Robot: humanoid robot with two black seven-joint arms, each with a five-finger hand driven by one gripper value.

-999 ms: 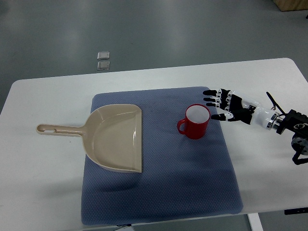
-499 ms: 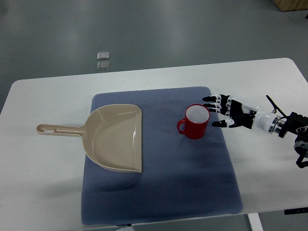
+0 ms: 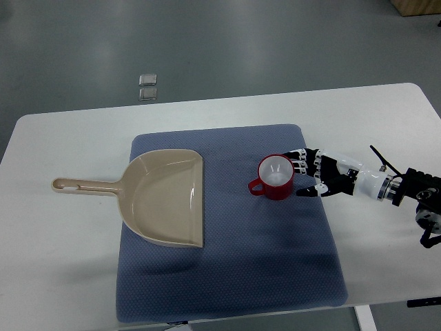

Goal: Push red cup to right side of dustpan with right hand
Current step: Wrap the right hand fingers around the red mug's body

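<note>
A red cup (image 3: 275, 178) with a white inside stands upright on the blue mat (image 3: 227, 276), its handle pointing left toward the beige dustpan (image 3: 165, 198). The dustpan lies on the mat's left part with its handle stretching off to the left. My right hand (image 3: 307, 174) comes in from the right edge, fingers spread, and its fingertips (image 3: 298, 163) touch the cup's right side. A gap of mat separates cup and dustpan. The left arm does not show.
The mat lies on a white table (image 3: 62, 248). Two small grey squares (image 3: 148, 86) sit on the floor beyond the table's far edge. Bare mat stretches in front of the cup and dustpan.
My right hand has dropped lower in the picture and moved left against the cup. The cup has slid slightly left and toward the front, closer to the dustpan.
</note>
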